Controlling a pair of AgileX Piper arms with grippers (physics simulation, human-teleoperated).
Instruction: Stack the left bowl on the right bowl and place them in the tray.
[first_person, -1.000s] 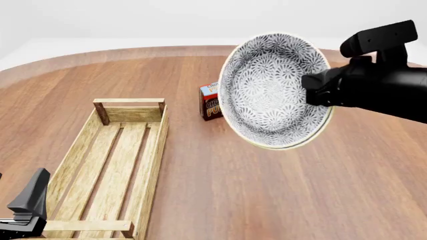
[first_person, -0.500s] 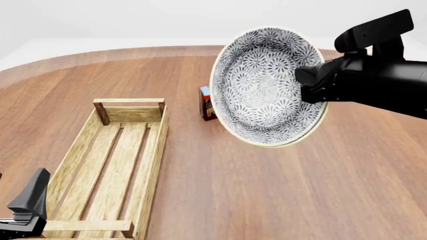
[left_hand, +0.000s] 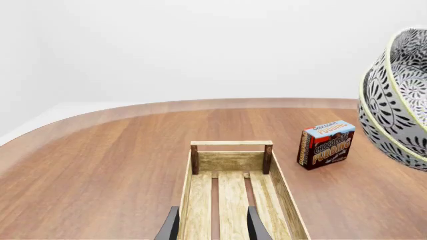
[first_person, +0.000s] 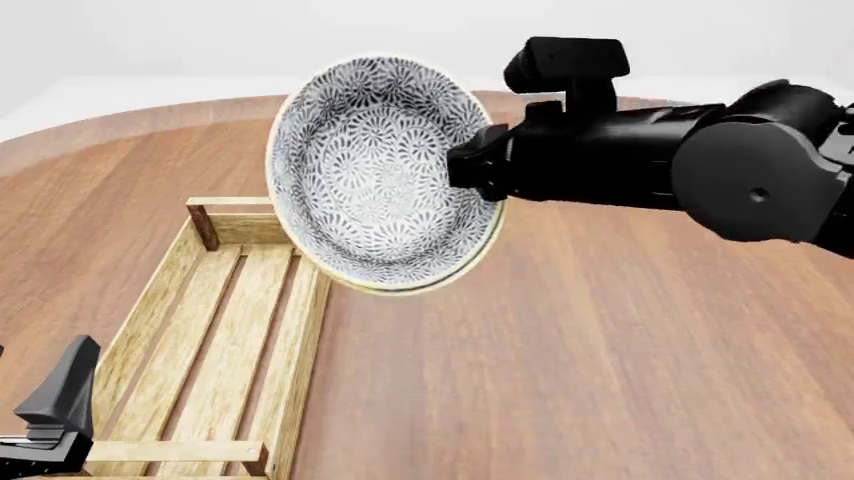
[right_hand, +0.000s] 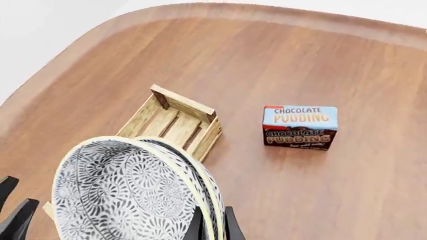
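Observation:
Two nested white bowls with a black floral pattern (first_person: 374, 170) hang tilted on edge, open side toward the front camera. My right gripper (first_person: 474, 170) is shut on their rim and holds them in the air over the far right corner of the tray (first_person: 310, 330), a long light-wood slatted crate. The right wrist view shows both rims (right_hand: 133, 195) pinched by the gripper (right_hand: 213, 227), with the tray (right_hand: 183, 104) below. My left gripper (left_hand: 212, 231) is open and empty, low at the tray's near end (left_hand: 231, 161). The bowls (left_hand: 400, 100) show at that view's edge.
A chocolate pudding box (right_hand: 299, 126) stands on the wooden table to the right of the tray's far end; it also shows in the left wrist view (left_hand: 325, 144). In the front view the bowls hide it. A left gripper finger (first_person: 67, 395) sits at the bottom left.
My right arm has carried the stacked bowls to the left, from over the table's right middle to over the tray's far end. The pudding box is now hidden in the front view. The left arm is still.

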